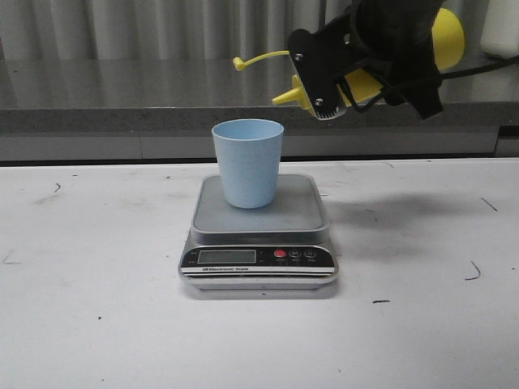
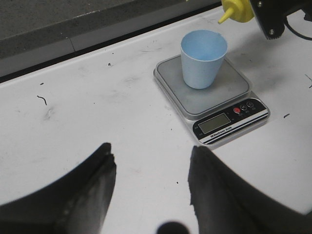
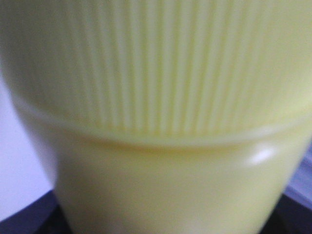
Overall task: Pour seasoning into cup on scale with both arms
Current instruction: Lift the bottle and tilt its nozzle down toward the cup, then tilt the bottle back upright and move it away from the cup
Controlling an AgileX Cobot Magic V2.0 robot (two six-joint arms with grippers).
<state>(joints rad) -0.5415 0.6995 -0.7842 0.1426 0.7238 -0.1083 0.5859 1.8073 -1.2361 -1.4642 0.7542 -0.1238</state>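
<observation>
Seasoning bottle [image 1: 448,36]: midsection hidden behind the right pincer [image 1: 324,101]; fills the right wrist view, blurred. Scale [image 1: 258,235] display digits too small to read. Left pincer [image 2: 151,180] fingers cropped by frame edge.

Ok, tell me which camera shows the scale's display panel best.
The left wrist view: it looks down on the scale, so the display panel and its buttons show uncovered from above. The front view shows the panel too, but low and at a shallow angle. The right wrist view shows none of it; the yellow bottle fills the frame.
</observation>
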